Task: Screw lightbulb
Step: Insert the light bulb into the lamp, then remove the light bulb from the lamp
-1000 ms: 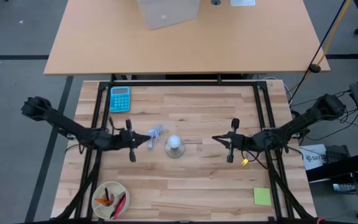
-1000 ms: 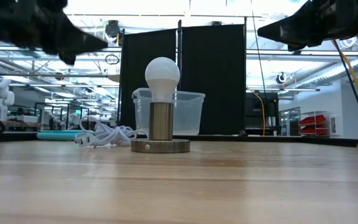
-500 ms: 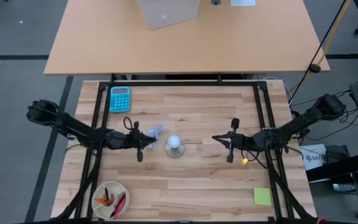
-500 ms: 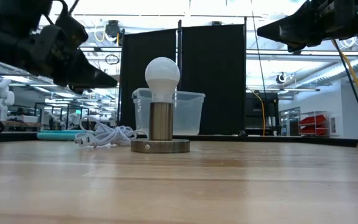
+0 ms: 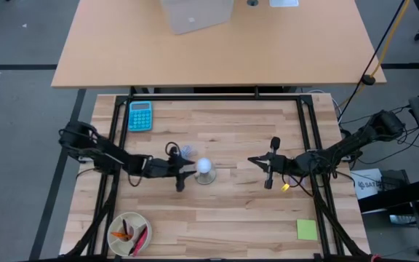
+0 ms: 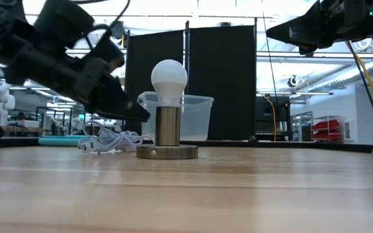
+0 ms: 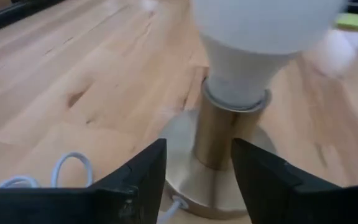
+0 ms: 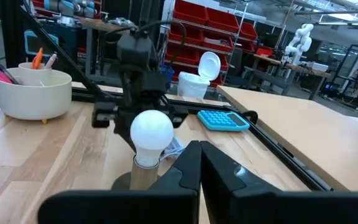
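Note:
The white lightbulb (image 5: 204, 166) (image 6: 169, 77) stands upright with its base in the brass socket (image 6: 168, 126), whose round disc (image 6: 167, 152) rests on the wooden table. My left gripper (image 5: 182, 173) (image 7: 199, 168) is open just left of the socket, at the height of the socket's column. Its two fingers (image 7: 146, 171) point at the column (image 7: 221, 134) without touching it. My right gripper (image 5: 253, 162) (image 8: 199, 163) is shut and hangs to the right of the bulb, above the table, with nothing in it.
A white coiled cable (image 5: 185, 153) (image 6: 109, 139) lies just left of and behind the socket. A teal calculator (image 5: 140, 115) sits at the far left. A bowl with pens (image 5: 128, 233) stands at the near left, and a yellow-green note (image 5: 306, 229) lies at the near right.
My left gripper has moved toward the table's right edge and down, closing in on the socket until its fingertips are just beside the column. The bulb and socket have stayed put.

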Action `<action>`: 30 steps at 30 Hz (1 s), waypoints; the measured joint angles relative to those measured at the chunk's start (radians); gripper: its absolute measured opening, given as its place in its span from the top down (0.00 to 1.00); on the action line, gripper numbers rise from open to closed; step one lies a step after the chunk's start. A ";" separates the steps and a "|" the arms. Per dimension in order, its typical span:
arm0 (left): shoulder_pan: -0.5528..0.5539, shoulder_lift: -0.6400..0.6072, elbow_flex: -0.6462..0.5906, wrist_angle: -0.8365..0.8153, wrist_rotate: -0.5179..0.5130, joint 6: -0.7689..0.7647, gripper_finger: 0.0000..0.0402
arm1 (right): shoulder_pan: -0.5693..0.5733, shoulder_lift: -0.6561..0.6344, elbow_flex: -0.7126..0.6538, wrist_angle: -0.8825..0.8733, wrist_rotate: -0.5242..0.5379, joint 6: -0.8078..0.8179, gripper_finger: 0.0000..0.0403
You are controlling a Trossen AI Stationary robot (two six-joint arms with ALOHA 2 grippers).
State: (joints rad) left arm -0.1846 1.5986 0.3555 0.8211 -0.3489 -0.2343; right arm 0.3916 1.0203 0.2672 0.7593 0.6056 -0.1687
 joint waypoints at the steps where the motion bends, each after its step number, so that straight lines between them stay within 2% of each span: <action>1: 0.006 0.016 0.009 -0.001 0.000 -0.003 0.54 | 0.000 0.000 0.000 0.000 0.000 0.000 1.00; 6: 0.036 0.081 0.047 -0.005 0.059 -0.021 0.60 | 0.000 0.000 0.000 0.000 0.000 0.000 1.00; 19: 0.036 0.118 0.080 0.000 0.090 -0.020 0.91 | 0.000 0.000 0.000 0.000 0.000 0.000 1.00; 30: 0.054 0.128 0.164 -0.043 0.106 0.033 0.93 | 0.000 0.000 0.000 0.022 0.000 0.004 1.00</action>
State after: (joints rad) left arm -0.1309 1.7270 0.5193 0.7779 -0.2427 -0.2016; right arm 0.3916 1.0205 0.2672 0.7818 0.6059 -0.1650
